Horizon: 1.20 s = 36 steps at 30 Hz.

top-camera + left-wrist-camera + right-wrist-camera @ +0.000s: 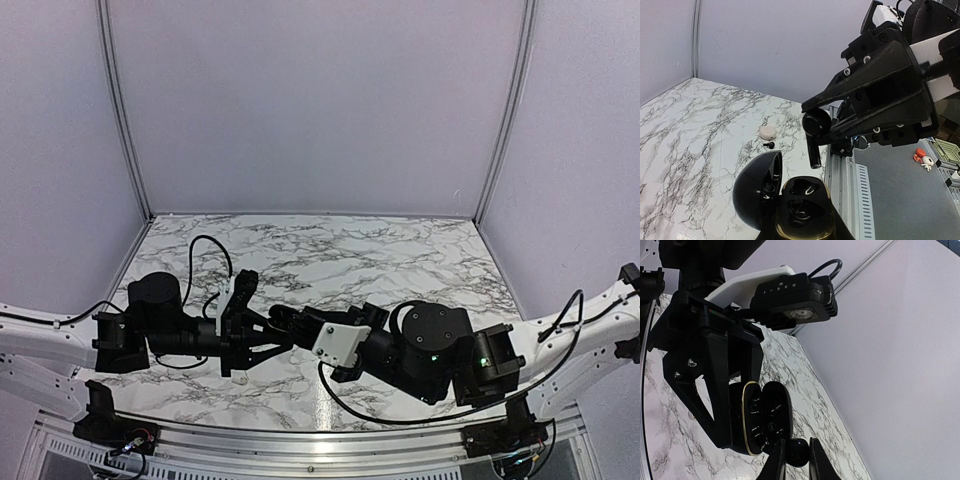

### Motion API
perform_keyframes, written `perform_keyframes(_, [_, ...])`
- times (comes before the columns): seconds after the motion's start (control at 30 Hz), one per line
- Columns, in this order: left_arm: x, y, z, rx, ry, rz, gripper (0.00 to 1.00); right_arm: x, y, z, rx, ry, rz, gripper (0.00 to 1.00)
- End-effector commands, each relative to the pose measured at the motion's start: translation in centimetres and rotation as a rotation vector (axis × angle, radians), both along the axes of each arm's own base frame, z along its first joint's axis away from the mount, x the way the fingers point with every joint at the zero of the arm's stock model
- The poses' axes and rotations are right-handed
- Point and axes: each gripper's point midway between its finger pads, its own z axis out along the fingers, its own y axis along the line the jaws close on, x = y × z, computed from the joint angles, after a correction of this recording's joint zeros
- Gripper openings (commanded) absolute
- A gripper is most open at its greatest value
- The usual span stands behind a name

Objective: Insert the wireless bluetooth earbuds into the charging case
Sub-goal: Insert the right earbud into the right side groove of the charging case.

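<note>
The charging case (pixel 805 210) is a glossy black shell with a gold rim, and its hinged lid (pixel 756 187) stands open to the left. My left gripper (pixel 742 415) is shut on its base and holds it above the table. Two dark wells face up in it. My right gripper (pixel 796 460) is shut on the round head of one of the black earbuds (pixel 814 150), whose stem points down a short way above the case's far rim. In the top view both grippers (pixel 280 330) meet over the near middle of the table.
On the marble table (pixel 700 125) beyond the case lie a small cream-white round pebble-shaped object (pixel 767 132) and, just in front of it, a tiny black stemmed piece (pixel 769 145). A metal rail (pixel 840 175) marks the table's edge. Pale walls enclose the table.
</note>
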Motion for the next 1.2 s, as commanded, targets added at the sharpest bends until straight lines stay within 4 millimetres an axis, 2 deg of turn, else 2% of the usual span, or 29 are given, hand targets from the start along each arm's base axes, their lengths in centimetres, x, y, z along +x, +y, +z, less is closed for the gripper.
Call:
perform_keyframes(0.0, [-0.1, -0.6, 2.4, -0.065, -0.016, -0.02, 0.0, -0.1, 0.5, 1.7, 0.037, -0.016, -0.015, 0.09])
perform_keyframes(0.43, [-0.1, -0.8, 2.0, -0.055, -0.006, -0.033, 0.0, 0.2, 0.8, 0.6, -0.005, -0.033, -0.036, 0.08])
perform_keyframes(0.63, [0.0, -0.6, 2.2, -0.061, -0.002, -0.03, 0.0, 0.2, 1.0, -0.5, -0.056, -0.058, -0.046, 0.08])
perform_keyframes(0.87, [-0.1, -0.5, 2.2, -0.062, -0.005, -0.032, 0.0, -0.8, 1.7, -1.5, -0.101, -0.071, 0.003, 0.1])
perform_keyframes(1.17, [-0.2, -0.5, 2.5, -0.069, -0.021, -0.039, 0.0, -2.1, 2.5, -1.5, -0.11, -0.052, 0.089, 0.13])
